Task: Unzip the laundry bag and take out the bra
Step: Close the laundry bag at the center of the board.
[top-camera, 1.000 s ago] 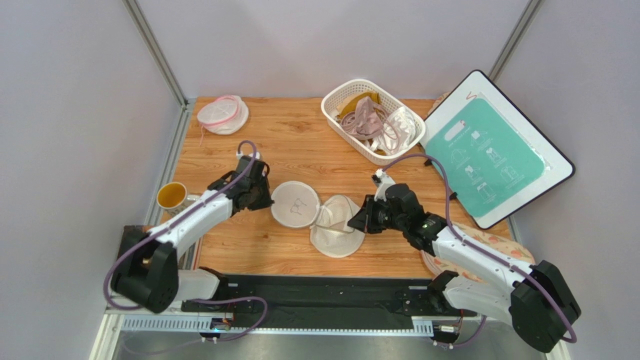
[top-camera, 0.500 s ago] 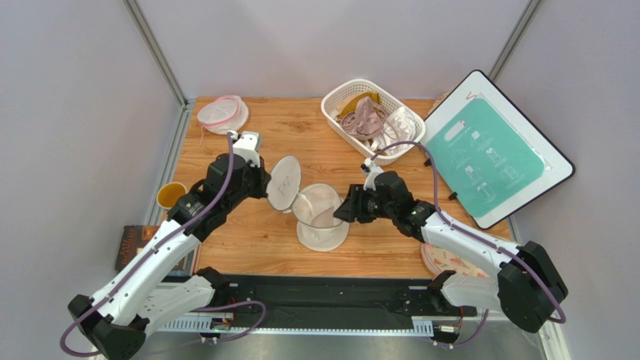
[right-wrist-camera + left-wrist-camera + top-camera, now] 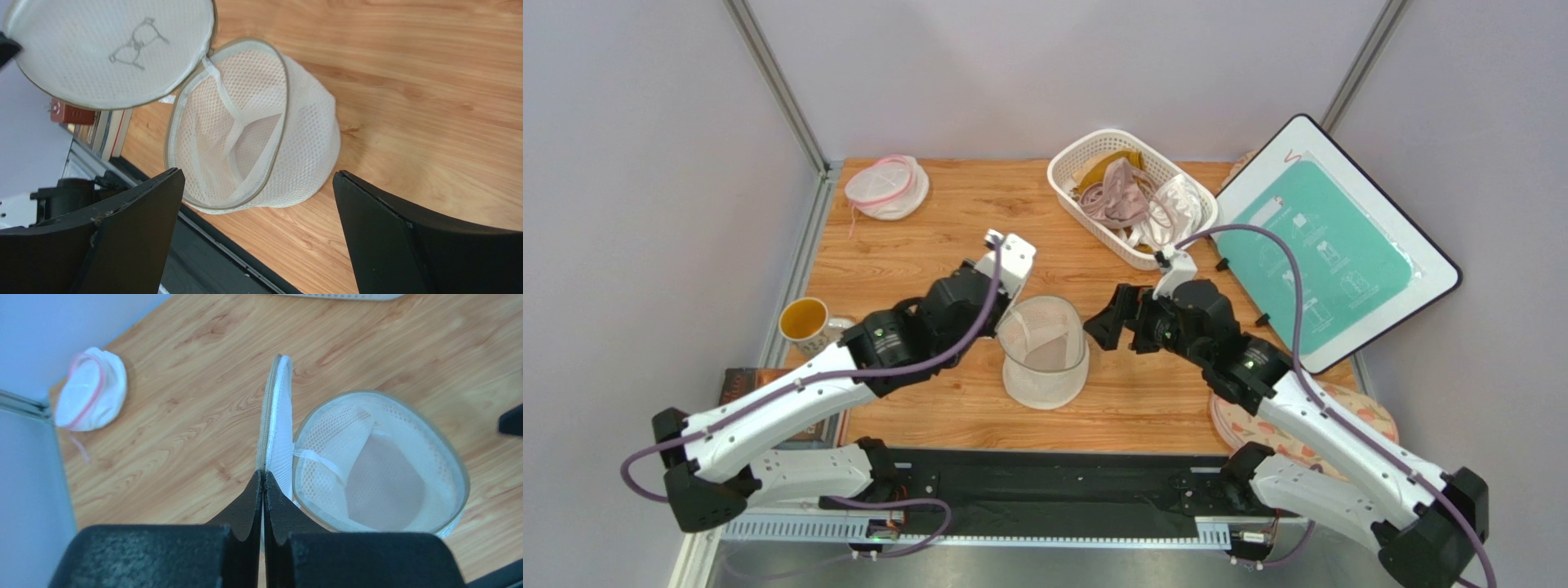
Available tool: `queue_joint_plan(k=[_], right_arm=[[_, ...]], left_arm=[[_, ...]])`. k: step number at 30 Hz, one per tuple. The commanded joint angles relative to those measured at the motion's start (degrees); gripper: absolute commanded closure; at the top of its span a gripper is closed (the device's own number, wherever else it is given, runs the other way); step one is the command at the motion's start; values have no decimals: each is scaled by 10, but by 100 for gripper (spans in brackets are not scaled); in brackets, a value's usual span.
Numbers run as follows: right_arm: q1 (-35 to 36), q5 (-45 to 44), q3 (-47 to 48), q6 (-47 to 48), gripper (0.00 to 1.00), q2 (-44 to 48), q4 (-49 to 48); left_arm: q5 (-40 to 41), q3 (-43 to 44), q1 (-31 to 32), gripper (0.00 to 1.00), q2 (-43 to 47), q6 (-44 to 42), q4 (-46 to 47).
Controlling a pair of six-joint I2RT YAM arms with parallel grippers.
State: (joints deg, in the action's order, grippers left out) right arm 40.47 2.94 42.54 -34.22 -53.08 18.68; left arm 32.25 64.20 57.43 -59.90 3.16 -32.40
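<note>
While the left tool (image 3: 263, 474) is shut tight on the edge of the round lid (image 3: 116, 49), the lid stands up on its edge beside the laundry bag (image 3: 1044, 368). The bag sits in the middle of the table (image 3: 928, 245), between the two arms, and its mouth is wide open. Down inside there is only the bag's own mesh. A thin light strap runs from the rim down into the bag. The right tool (image 3: 258, 176) is spread wide and holds nothing. It is just to the right of the bag and does not touch it. At the back of the table is a white basket (image 3: 1069, 184) with other soft things in it. A small round pouch (image 3: 887, 186) with a pink rim lies in the far left corner. A mug (image 3: 804, 320) stands at the left edge.
</note>
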Motion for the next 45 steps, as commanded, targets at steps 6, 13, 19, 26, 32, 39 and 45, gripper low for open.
queue_joint_plan(k=[6, 13, 19, 26, 32, 39, 45], right_arm=[[1, -127, -7, -6, 0, 47, 65], [1, -135, -14, -11, 0, 52, 73], [1, -162, -23, -15, 0, 81, 97], [-3, -175, -32, -18, 0, 95, 107], [-11, -186, -27, -15, 0, 108, 126], [-27, -185, -20, -5, 0, 110, 138], [-33, -183, -14, -1, 0, 112, 143]], left_arm=[[164, 39, 111, 100, -90, -84, -6], [163, 57, 163, 100, -158, -43, -8], [176, 61, 192, 100, -206, 12, -50], [181, 77, 233, 100, -270, 62, -77], [169, 101, 252, 90, -299, 75, -88], [116, 90, 262, 43, -264, 107, -92], [48, 61, 262, 34, -199, 132, -71]])
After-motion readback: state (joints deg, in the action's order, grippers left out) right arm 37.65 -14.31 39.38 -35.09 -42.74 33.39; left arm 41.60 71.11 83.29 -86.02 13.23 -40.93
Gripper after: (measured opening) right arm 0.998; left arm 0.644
